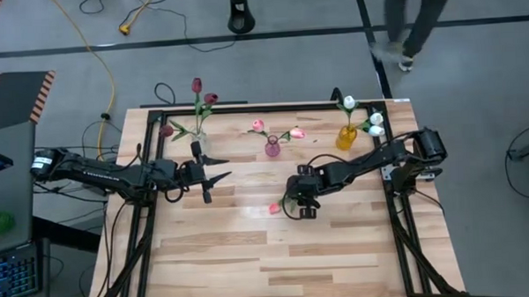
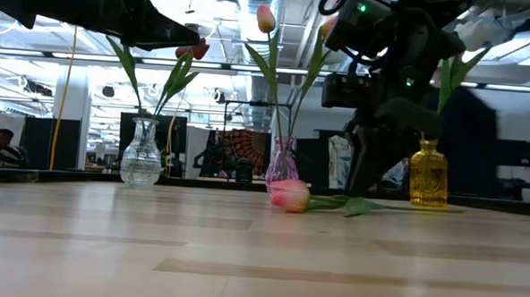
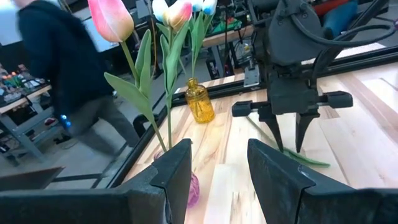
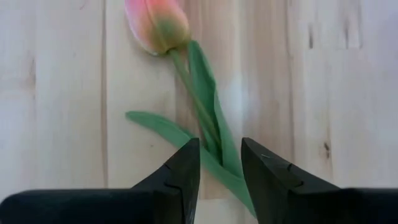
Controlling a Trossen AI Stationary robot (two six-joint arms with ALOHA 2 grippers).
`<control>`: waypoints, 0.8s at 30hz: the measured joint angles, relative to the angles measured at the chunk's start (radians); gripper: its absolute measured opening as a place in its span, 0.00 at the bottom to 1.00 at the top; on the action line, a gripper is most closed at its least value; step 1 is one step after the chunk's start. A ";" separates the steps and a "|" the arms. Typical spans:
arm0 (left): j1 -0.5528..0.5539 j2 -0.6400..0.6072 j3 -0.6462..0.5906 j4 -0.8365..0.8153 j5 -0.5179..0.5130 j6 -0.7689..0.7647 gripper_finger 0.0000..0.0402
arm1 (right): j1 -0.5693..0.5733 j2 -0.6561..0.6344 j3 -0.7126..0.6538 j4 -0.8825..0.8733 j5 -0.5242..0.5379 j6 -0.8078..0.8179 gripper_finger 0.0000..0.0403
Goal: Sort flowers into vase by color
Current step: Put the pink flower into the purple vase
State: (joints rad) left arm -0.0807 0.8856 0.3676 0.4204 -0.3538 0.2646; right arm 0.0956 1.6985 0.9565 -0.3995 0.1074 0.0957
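**Pink tulip on the table, right gripper straddling its stem**

A single pink tulip (image 4: 158, 26) lies flat on the wooden table (image 1: 251, 255), near the middle, its head pointing toward the left arm's side. The right gripper (image 4: 220, 163) is down over it, its two fingers spread on either side of the green stem, not yet pinching it.

The left gripper (image 1: 211, 173) hangs above the table near the clear vase (image 2: 142, 157), fingers spread and holding nothing.

Three vases line the far edge. The clear one holds dark red tulips (image 1: 197, 85). The pink vase (image 1: 272, 147) in the middle holds two pink tulips (image 1: 257, 125). The yellow vase (image 1: 347, 137) near the right arm holds white tulips (image 1: 349, 102).

A person (image 3: 59, 68) in dark clothing is beyond the table's far edge.
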 joint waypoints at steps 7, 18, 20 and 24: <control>0.000 0.000 0.000 -0.012 -0.001 -0.016 0.36 | -0.020 0.006 0.000 -0.084 0.000 -0.002 0.36; 0.000 0.000 0.000 -0.013 0.000 -0.019 0.36 | -0.047 0.080 0.004 -0.075 -0.019 -0.052 0.36; 0.000 0.000 0.000 -0.013 -0.001 -0.018 0.36 | -0.047 0.093 0.005 -0.076 -0.046 -0.053 0.36; 0.000 0.000 0.000 -0.013 -0.001 -0.018 0.36 | -0.048 0.099 0.005 -0.084 -0.084 -0.054 0.35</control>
State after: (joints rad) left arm -0.0807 0.8852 0.3676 0.4076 -0.3548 0.2462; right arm 0.0475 1.7972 0.9611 -0.4832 0.0230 0.0414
